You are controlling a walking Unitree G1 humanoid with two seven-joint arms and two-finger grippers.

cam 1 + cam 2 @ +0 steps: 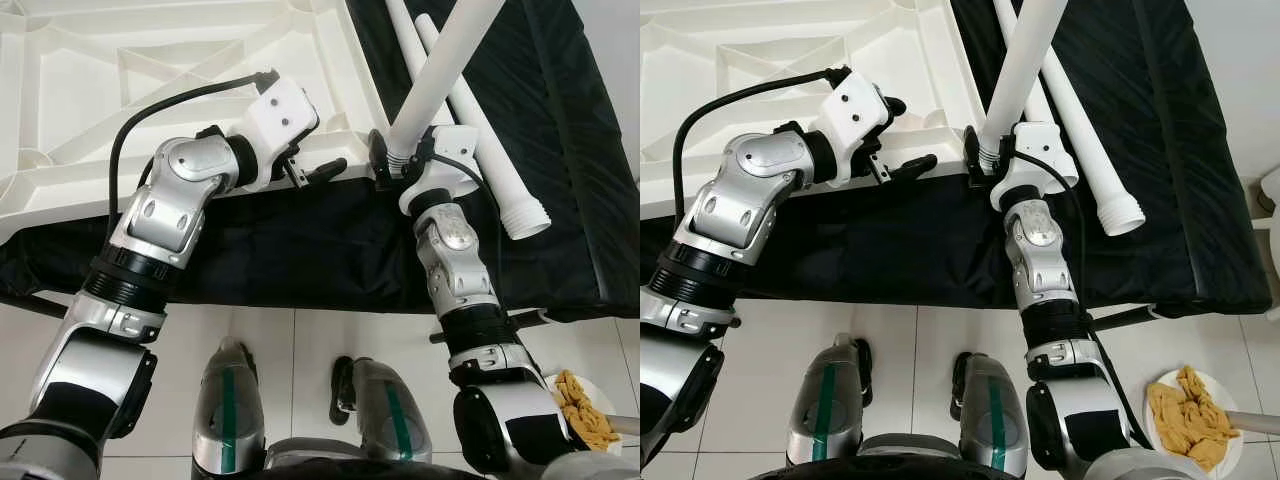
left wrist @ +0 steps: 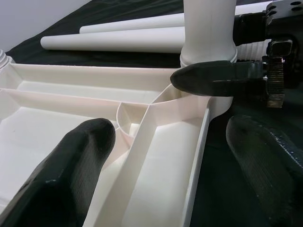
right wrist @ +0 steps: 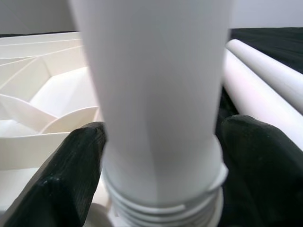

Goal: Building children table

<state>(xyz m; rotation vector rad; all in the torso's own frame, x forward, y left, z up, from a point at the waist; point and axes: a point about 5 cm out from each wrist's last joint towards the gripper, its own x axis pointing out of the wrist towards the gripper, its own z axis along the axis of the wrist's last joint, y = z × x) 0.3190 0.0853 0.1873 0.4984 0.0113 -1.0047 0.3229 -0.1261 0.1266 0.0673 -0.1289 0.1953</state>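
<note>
Nearest, on the white tiled floor (image 1: 300,340) by the robot's right side: a round white basin or stool top with a crumpled yellow-brown cloth.

Above that, a black cloth-covered bed (image 1: 890,250) carries the parts. The white ribbed plastic tabletop, lying underside up (image 1: 150,90), sits on the bed's left part, its near right corner w/ a round leg socket close to the bed's front edge.

Left pincer (image 1: 318,163): fingers apart, gripping nothing, straddling the tabletop's near edge just left of that corner. In the left wrist view one black finger (image 2: 71,175) is over the ribbed inside, the other (image 2: 270,161) outside over the black cloth.

Right pincer (image 1: 392,160): clamped on a long white plastic table leg w/ threaded end (image 1: 440,70), fingers either side just above the threads, per right wrist view (image 3: 156,94). Leg stands tilted, threaded end down at the corner socket; can't tell if threads are engaged.

Farther back, to the right: two more white tube legs (image 1: 1090,150) lie side by side on the cloth, one w/ open threaded end pointing toward the robot.
</note>
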